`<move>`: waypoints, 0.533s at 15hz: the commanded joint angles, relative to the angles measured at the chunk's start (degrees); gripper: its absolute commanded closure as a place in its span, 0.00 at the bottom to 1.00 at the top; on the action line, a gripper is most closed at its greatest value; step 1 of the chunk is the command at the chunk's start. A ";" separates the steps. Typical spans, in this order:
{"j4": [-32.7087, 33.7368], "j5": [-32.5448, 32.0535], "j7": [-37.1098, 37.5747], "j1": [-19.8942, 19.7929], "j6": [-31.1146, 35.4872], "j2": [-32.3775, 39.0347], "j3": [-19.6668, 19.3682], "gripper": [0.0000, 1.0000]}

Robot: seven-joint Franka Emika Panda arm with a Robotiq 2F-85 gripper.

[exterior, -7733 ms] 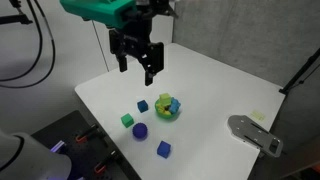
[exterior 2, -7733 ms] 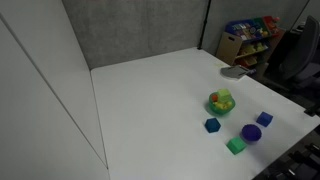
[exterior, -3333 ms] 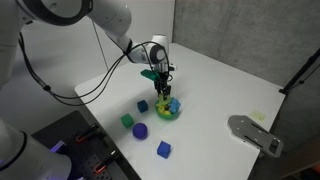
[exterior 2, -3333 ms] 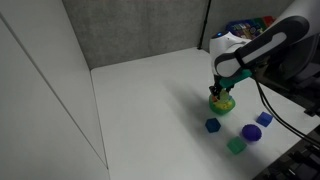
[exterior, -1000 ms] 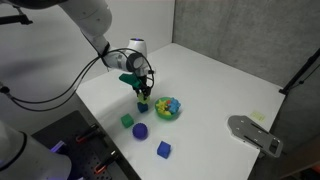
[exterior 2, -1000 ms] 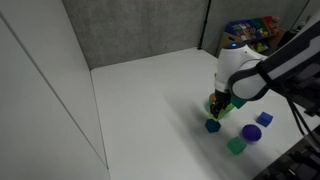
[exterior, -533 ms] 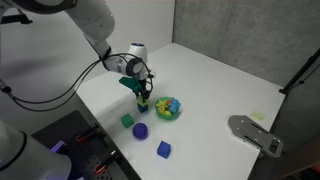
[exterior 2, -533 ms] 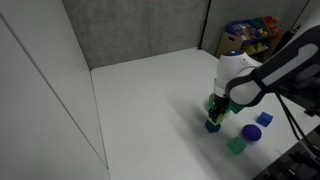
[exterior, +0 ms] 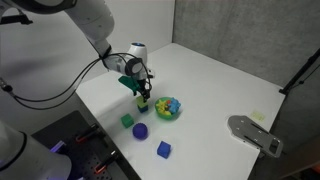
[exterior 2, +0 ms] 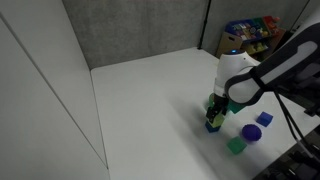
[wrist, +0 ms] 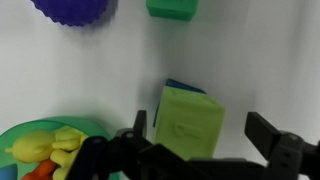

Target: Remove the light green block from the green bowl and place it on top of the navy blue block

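Note:
In the wrist view the light green block (wrist: 188, 125) sits on top of the navy blue block (wrist: 186, 87), of which only a thin edge shows. My gripper (wrist: 200, 128) straddles the light green block. Its jaws stand open, with a small gap on each side of the block. The green bowl (wrist: 18, 138) is at the lower left and holds yellow and orange pieces. In both exterior views the gripper (exterior: 143, 97) (exterior 2: 215, 111) is low over the navy blue block (exterior: 143, 106) (exterior 2: 212, 125), just beside the bowl (exterior: 168, 108).
A purple rounded piece (exterior: 141, 131) (wrist: 72, 8), a saturated green cube (exterior: 127, 120) (wrist: 172, 8) and a brighter blue cube (exterior: 163, 149) lie near the table's front. A grey flat object (exterior: 255, 133) lies at the table's far end.
The gripper has come down a little over the navy blue block since a second ago. The arm has hardly moved in the last half second.

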 commanded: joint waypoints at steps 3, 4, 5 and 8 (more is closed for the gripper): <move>-2.33 0.36 -1.53 -0.86 -5.76 -8.91 0.23 0.00; -2.67 -0.05 -1.43 -0.86 -7.19 -10.46 0.00 0.00; -3.02 -0.24 -1.50 -1.06 -8.89 -11.95 -0.07 0.00; -6.40 -0.87 -2.45 -2.24 -12.88 -17.78 -0.42 0.00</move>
